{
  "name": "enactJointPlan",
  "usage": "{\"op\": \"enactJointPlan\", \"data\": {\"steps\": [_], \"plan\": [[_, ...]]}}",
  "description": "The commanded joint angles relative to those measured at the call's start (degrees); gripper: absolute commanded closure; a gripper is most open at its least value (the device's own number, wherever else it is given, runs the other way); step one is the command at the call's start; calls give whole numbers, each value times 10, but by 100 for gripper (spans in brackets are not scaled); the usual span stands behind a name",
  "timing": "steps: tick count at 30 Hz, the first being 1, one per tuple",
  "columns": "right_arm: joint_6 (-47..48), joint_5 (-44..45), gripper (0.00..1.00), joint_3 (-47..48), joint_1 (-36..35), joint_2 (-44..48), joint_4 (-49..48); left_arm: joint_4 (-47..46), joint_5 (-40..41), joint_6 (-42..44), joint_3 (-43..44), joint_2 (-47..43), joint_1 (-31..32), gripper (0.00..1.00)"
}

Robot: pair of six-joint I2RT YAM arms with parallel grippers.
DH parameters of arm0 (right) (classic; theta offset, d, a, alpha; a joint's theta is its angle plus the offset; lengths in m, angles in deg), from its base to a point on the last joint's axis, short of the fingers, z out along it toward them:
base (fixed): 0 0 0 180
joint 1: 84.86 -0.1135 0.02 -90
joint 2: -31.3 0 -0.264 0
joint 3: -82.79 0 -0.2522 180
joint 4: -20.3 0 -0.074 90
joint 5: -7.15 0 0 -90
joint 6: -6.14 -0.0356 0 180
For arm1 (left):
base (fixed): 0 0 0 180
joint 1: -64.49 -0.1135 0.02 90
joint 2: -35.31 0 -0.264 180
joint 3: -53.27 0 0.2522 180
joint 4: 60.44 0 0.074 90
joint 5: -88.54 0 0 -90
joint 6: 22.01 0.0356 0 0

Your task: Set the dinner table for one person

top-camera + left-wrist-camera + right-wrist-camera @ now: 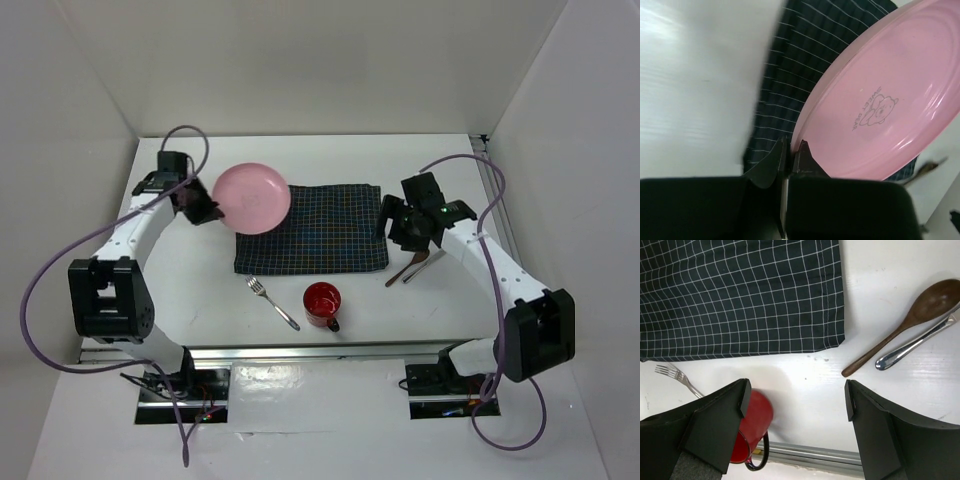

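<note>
I have my left gripper (pixel 210 208) pinched shut on the left rim of the pink plate (pixel 252 197), tilted over the far-left corner of the placemat (pixel 320 245) on the dinner table (pixel 200 290), the mat's centre lying to the plate's right, while my right gripper (pixel 415 225) gapes empty beside the mat's right edge.

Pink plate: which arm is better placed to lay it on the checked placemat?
Left. The left end effector grips the pink plate by its rim above the placemat's far left corner. The right end effector hangs open and empty by the wooden spoon.
</note>
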Motion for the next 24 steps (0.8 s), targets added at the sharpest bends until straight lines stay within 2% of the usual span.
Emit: {"op": "enactJointPlan", "data": {"steps": [1,2,9,19,24], "plan": [[-6,14,12,-6,-5,29,13,1,-23,24,48,-3,74,100],[-6,14,12,-6,-5,29,18,1,-18,24,57,10,109,100],[-17,14,12,11,-5,47,37,8,-27,4,158,138,190,100],[-17,38,12,16,-5,64,63,-28,-25,-15,170,259,202,100],[-17,33,12,10,-5,64,57,-26,5,-20,166,267,215,100]]}}
